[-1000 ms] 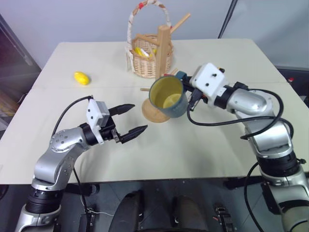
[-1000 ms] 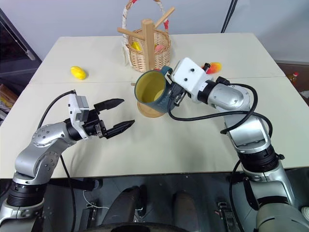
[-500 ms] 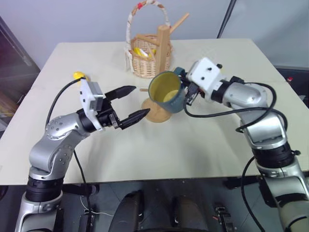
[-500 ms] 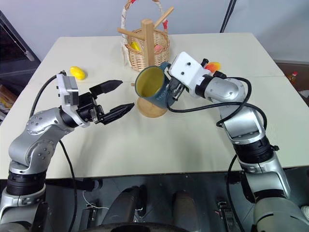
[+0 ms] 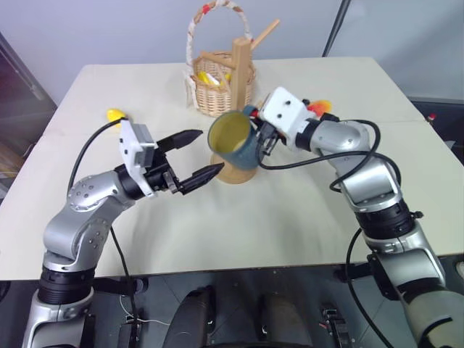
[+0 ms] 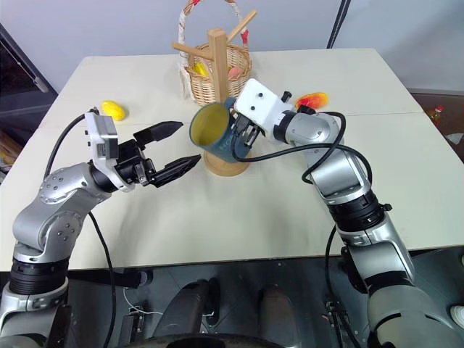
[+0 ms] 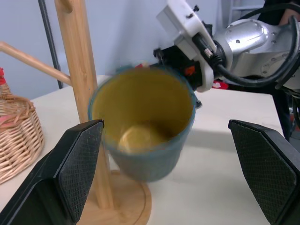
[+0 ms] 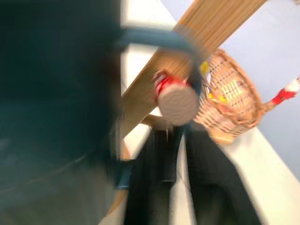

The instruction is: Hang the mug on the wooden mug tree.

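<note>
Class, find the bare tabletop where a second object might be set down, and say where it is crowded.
Free: the near table strip below both arms, and the far right corner. Crowded: the middle, where mug, wooden mug tree and wicker basket cluster.

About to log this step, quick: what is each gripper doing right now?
Left gripper: open, empty, beside the mug.
Right gripper: at the mug's handle by the wooden mug tree; holding the mug.
</note>
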### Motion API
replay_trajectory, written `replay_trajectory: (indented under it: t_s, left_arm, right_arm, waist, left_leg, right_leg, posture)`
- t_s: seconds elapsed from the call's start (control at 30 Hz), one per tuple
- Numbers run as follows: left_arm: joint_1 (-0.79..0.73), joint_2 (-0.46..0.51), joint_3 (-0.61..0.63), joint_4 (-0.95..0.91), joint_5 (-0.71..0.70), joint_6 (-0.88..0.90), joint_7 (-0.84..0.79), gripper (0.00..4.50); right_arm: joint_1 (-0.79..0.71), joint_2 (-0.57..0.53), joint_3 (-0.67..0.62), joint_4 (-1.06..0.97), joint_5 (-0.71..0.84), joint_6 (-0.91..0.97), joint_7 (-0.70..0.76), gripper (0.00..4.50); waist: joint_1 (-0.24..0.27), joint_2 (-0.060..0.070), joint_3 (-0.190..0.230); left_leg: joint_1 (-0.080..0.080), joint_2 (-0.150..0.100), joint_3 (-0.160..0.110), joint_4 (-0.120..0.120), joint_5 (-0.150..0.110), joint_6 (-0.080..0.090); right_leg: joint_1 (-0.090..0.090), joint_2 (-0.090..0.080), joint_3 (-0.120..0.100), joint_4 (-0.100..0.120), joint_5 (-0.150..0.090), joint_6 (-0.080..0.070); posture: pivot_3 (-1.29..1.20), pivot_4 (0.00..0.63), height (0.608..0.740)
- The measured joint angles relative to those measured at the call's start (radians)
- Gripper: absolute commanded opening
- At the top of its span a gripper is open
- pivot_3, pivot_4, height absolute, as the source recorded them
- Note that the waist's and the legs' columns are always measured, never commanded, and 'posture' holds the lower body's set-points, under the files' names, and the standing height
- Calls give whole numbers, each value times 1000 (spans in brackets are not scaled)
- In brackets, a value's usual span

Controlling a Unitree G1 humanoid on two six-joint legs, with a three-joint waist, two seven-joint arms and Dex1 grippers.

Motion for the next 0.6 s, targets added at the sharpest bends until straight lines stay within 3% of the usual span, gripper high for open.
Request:
replay_trajectory:
  t_s: [0.1,0.27,0.37,0.47,0.6]
  left_arm:
    - [8,0,0,0,0,0,3,4500]
    - [8,0,2,0,0,0,12,4500]
    - [9,0,20,8,0,10,35,4500]
    - [23,1,54,46,15,10,66,4500]
    - [79,-17,102,135,77,-30,128,4500]
  right_arm:
    - [-5,2,-1,1,-6,-5,-3,3402]
    - [-7,-21,-18,-29,-7,-14,2,3402]
    - [18,-71,-118,-118,41,7,23,3402]
    - [115,-110,-252,-190,106,21,39,3402]
    - [377,-75,-441,-232,235,37,45,3402]
  waist:
    - [0,0,0]
    - [0,0,0]
    - [7,0,0]
    - [10,-1,0]
    - [17,-1,0]
  left_leg:
    - [0,0,0,0,0,0]
    - [0,0,0,0,0,0]
    - [0,0,0,0,0,0]
    - [0,0,0,0,0,0]
    - [1,0,0,-1,0,0]
  right_leg:
    - [0,0,0,0,0,0]
    - [0,0,0,0,0,0]
    - [0,0,0,-1,0,0]
    - [1,-1,0,-1,0,0]
    - [1,-3,0,-1,0,0]
  posture:
    - [0,150,740]
    - [0,150,740]
    - [0,150,740]
    - [0,150,740]
    - [0,150,740]
